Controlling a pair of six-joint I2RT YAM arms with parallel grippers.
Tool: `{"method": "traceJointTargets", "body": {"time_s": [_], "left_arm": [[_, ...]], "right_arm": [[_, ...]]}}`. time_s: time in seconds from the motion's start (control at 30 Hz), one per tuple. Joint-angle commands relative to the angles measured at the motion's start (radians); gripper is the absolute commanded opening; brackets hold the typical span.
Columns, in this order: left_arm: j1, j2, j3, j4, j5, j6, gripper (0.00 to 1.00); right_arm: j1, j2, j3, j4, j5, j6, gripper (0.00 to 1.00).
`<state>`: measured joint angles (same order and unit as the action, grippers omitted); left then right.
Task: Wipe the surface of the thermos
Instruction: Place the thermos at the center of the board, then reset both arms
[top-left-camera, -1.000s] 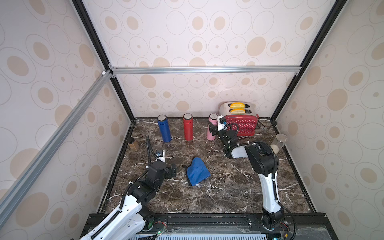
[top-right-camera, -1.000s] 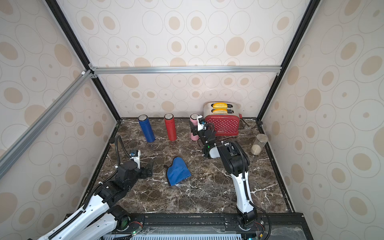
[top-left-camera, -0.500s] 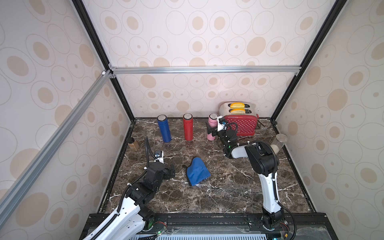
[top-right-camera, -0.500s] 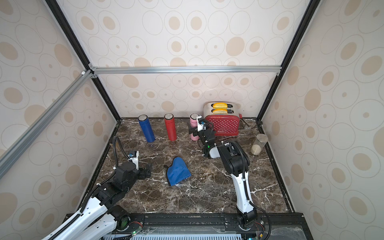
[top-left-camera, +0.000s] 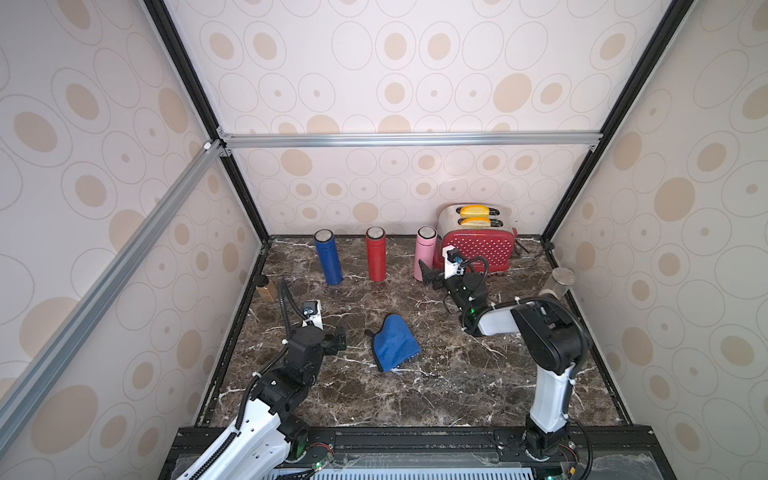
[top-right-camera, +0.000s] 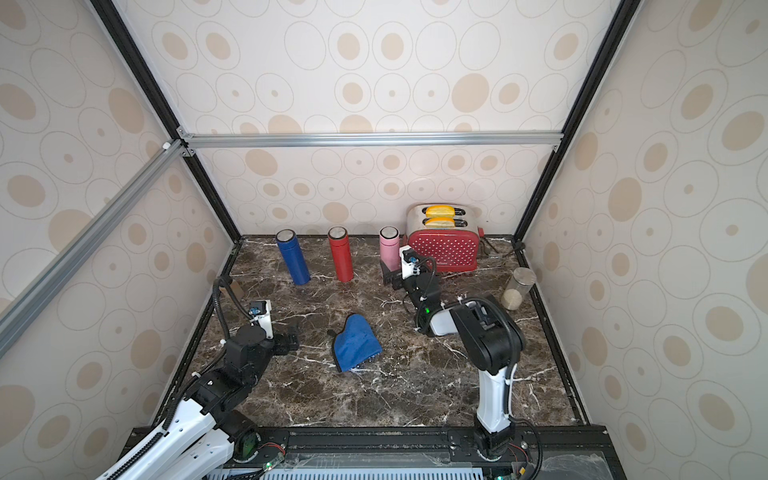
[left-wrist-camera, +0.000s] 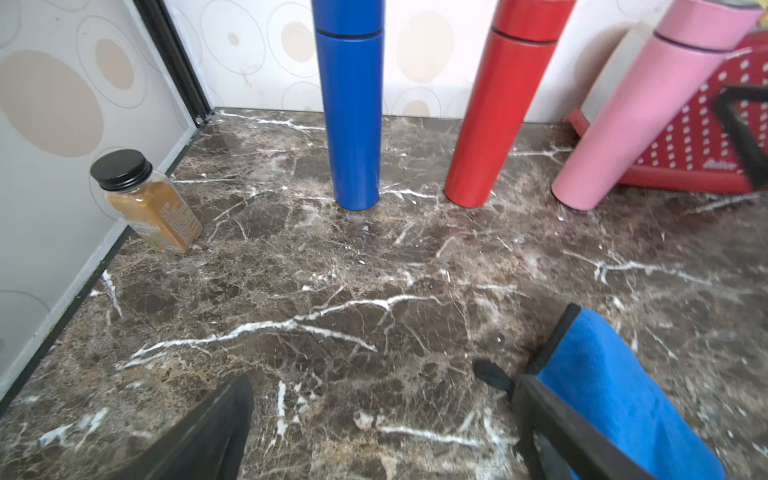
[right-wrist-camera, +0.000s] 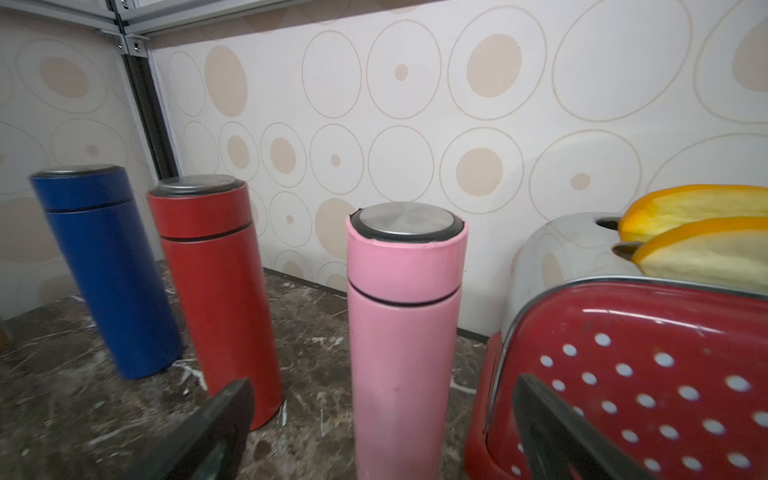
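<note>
My right gripper (top-left-camera: 430, 275) has just opened and released the pink thermos (top-left-camera: 424, 253), which stands upright beside the toaster (top-left-camera: 478, 251). The left gripper (top-left-camera: 340, 337) hangs open near the cloth (top-left-camera: 395, 343). Wiping looks finished.

Bright even light, faint shadows; wrist views warp at edges, glare streaks the toaster (right-wrist-camera: 631, 353).

The right gripper (top-right-camera: 392, 276) partly hides the base of the pink thermos (top-right-camera: 389, 249); the spice jar (left-wrist-camera: 149, 205) label is unreadable.
</note>
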<state>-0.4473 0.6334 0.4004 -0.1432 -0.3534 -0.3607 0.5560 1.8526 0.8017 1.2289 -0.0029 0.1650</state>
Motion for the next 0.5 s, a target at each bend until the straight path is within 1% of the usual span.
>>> {"method": "traceJointTargets", "body": {"time_s": [0.0, 0.07, 0.13, 0.2, 0.23, 0.3, 0.33, 0.4, 0.47], "left_arm": [[0.109, 0.032, -0.019, 0.143, 0.072, 0.009, 0.99], [0.155, 0.047, -0.021, 0.175, 0.071, 0.047, 0.99], [0.197, 0.059, -0.026, 0.212, 0.067, 0.084, 0.99], [0.263, 0.072, -0.034, 0.255, 0.104, 0.097, 0.99], [0.304, 0.075, -0.045, 0.282, 0.134, 0.099, 0.99], [0.365, 0.081, -0.066, 0.325, 0.15, 0.107, 0.99], [0.396, 0.086, -0.076, 0.342, 0.158, 0.119, 0.99], [0.441, 0.104, -0.098, 0.388, 0.176, 0.137, 0.99], [0.486, 0.143, -0.124, 0.467, 0.231, 0.141, 0.99]], "right_arm": [[0.005, -0.17, -0.102, -0.122, 0.03, 0.03, 1.0], [0.003, -0.309, -0.128, -0.358, 0.043, 0.007, 1.0], [0.003, -0.419, -0.119, -0.59, 0.085, -0.023, 1.0], [0.001, -0.509, -0.12, -0.744, 0.145, -0.061, 1.0], [-0.003, -0.55, -0.13, -0.799, 0.166, -0.09, 1.0], [-0.015, -0.613, -0.164, -0.846, 0.229, -0.142, 1.0], [-0.031, -0.638, -0.182, -0.869, 0.241, -0.164, 1.0], [-0.065, -0.672, -0.206, -0.907, 0.261, -0.185, 1.0], [-0.079, -0.691, -0.236, -0.909, 0.327, -0.21, 1.0]]}}
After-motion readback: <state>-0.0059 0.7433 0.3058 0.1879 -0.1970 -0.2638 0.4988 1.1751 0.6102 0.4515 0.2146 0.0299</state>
